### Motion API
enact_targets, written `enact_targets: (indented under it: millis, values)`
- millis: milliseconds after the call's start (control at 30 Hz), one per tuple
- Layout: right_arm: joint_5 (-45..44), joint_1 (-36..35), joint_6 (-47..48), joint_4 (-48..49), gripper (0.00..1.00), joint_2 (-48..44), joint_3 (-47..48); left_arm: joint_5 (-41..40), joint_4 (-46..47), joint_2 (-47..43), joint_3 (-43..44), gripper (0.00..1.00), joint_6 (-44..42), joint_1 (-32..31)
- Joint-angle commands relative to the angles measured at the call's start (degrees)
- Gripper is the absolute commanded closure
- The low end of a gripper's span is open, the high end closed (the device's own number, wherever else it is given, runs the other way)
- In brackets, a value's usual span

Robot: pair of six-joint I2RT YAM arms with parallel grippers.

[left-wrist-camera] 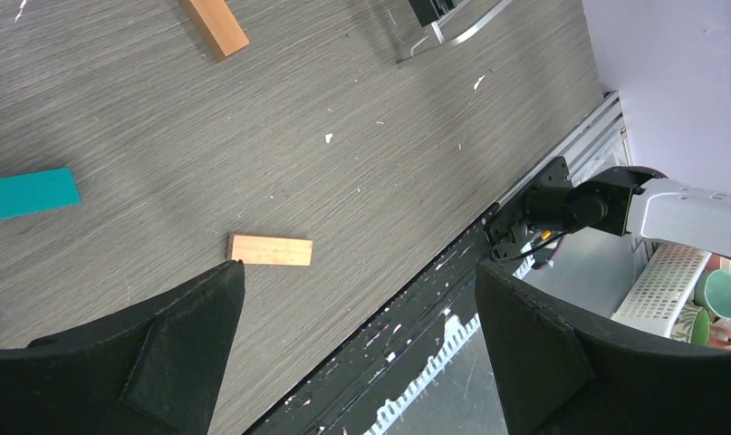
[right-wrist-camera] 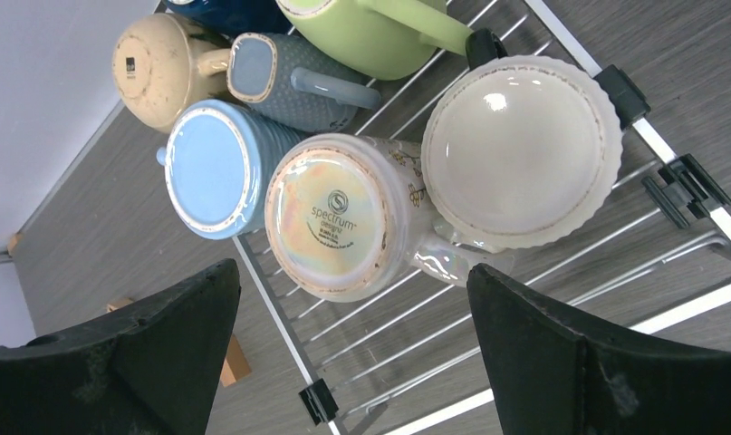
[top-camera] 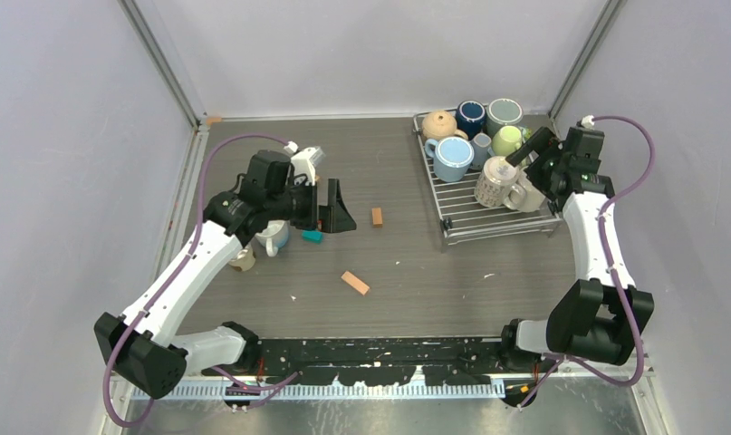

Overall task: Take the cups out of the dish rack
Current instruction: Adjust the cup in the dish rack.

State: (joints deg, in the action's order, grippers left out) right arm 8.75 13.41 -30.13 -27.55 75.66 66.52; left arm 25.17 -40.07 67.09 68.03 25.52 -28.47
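- Cups: eight are in the dish rack (top-camera: pixel 488 222), packed into its far half, while the near wires are bare.
- Along the far row are a tan cup (top-camera: pixel 438 122), a navy cup (top-camera: pixel 471 115) and a grey-green cup (top-camera: pixel 504 113).
- In front of them are a light blue cup (top-camera: pixel 452 156), a small grey-blue cup (top-camera: pixel 481 145) and a lime cup (top-camera: pixel 508 139).
- Nearest the bare wires, a pearly cup (right-wrist-camera: pixel 330 217) and a white ribbed cup (right-wrist-camera: pixel 523 149) touch each other. Their bases face up, as does the light blue one's.
- Two more cups stand out on the bench (top-camera: pixel 416 263) near its left edge. One is a white mug (top-camera: pixel 273 237). The other is a small cup (top-camera: pixel 243 258), partly hidden by the left arm (top-camera: pixel 194 272).
- The rack sits in the far right corner of the bench.
- Right jaws: spread apart and holding nothing, above the pearly and white cups. No contact shows in the wrist view.
- Left jaws: spread wide and empty, above the left-middle of the bench.
- A teal block (top-camera: pixel 312 236) lies just beside the white mug.
- One orange block (top-camera: pixel 377 216) lies mid-bench, and another orange block (top-camera: pixel 354 283) lies closer to the near edge.
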Motion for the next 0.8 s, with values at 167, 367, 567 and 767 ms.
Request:
enact_targets:
  millis: [167,367,567,767]
  values:
    - [0.94,0.21,-0.54,5.98,0.0,0.5,-2.58,1.88,2.37,-0.66,0.37,0.0,0.23,-0.69]
    - [-2.1,0.22,-0.16,6.6,0.0,0.46,-4.67,1.82,2.34,-0.39,0.31,0.0,0.01,-1.21]
    - [-1.05,0.27,-0.43,11.01,0.0,1.4,-7.81,2.01,2.5,-0.28,0.31,0.0,-0.14,-1.58]
    - [1.51,0.26,-1.62,16.15,0.0,-0.1,-11.19,1.86,2.56,-0.55,-0.08,0.0,-0.21,-1.68]
